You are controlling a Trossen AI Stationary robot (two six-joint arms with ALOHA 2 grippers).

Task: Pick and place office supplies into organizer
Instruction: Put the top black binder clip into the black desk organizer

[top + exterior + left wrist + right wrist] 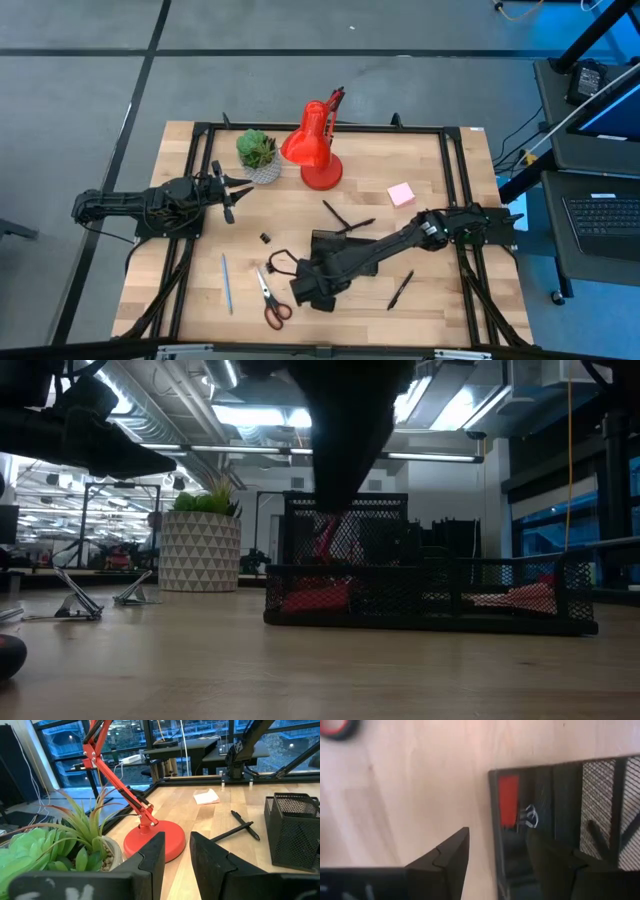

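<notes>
Right gripper (497, 855) (open) over black mesh organizer (560, 820).

Low view dim, backlit by ceiling lights (250, 415); right wrist view blurred; overhead even.

Left gripper (176, 851) parted, red lamp (150, 832), green plant (60, 845), black pens (240, 826), organizer (295, 830)

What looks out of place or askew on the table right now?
Nothing looks spilled or damaged. The supplies still out lie scattered at odd angles: red-handled scissors, blue pen, two crossed black pens, another black pen, pink sticky-note pad. The right gripper hangs over the mesh organizer, jaws open.
</notes>
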